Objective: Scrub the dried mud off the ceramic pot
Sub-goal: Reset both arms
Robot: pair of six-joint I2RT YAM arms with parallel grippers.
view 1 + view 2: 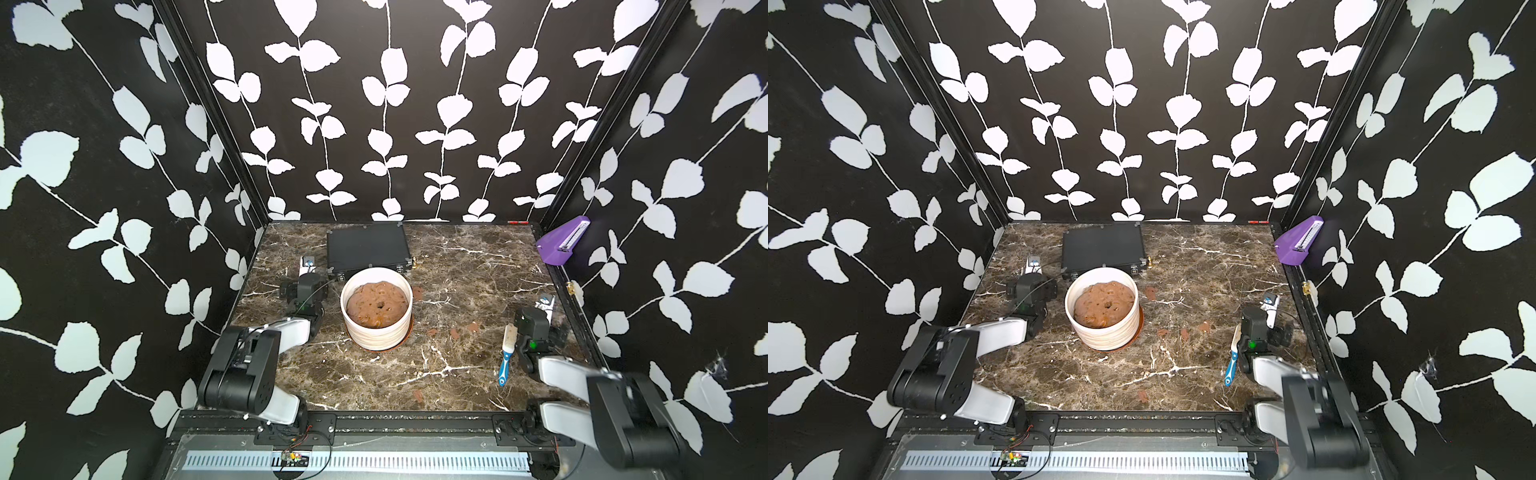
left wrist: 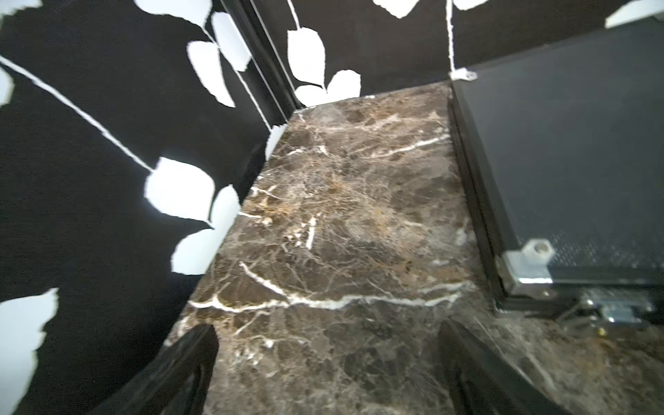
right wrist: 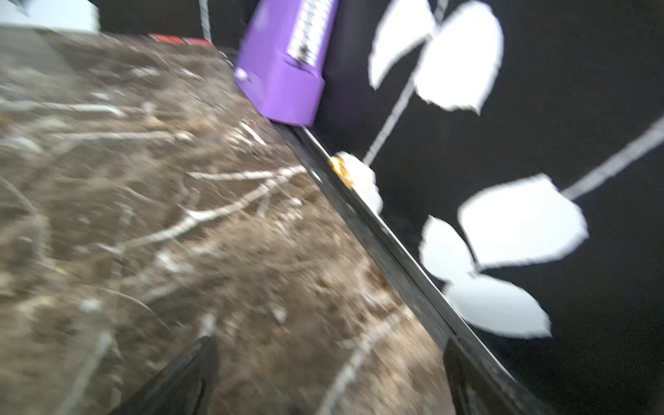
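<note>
The ceramic pot (image 1: 374, 336) (image 1: 1106, 336) is white and ribbed and stands mid-table on an orange-brown saucer (image 1: 410, 328). A lumpy brown mound with a hole fills it. I make out no dried mud on its outer wall in the top views. A blue-handled brush (image 1: 506, 353) (image 1: 1232, 357) lies flat at the right. My left gripper (image 1: 307, 262) (image 1: 1034, 262) (image 2: 328, 327) is open and empty, low over the marble left of the pot. My right gripper (image 1: 545, 301) (image 1: 1271, 300) (image 3: 330, 341) is open and empty near the table's right edge, just right of the brush.
A flat black case (image 1: 368, 247) (image 2: 575, 161) lies behind the pot, close to my left gripper. A purple device (image 1: 563, 241) (image 3: 287, 72) sits at the far right edge. Reddish-brown patches (image 1: 455, 332) mark the marble between pot and brush. Patterned walls close three sides.
</note>
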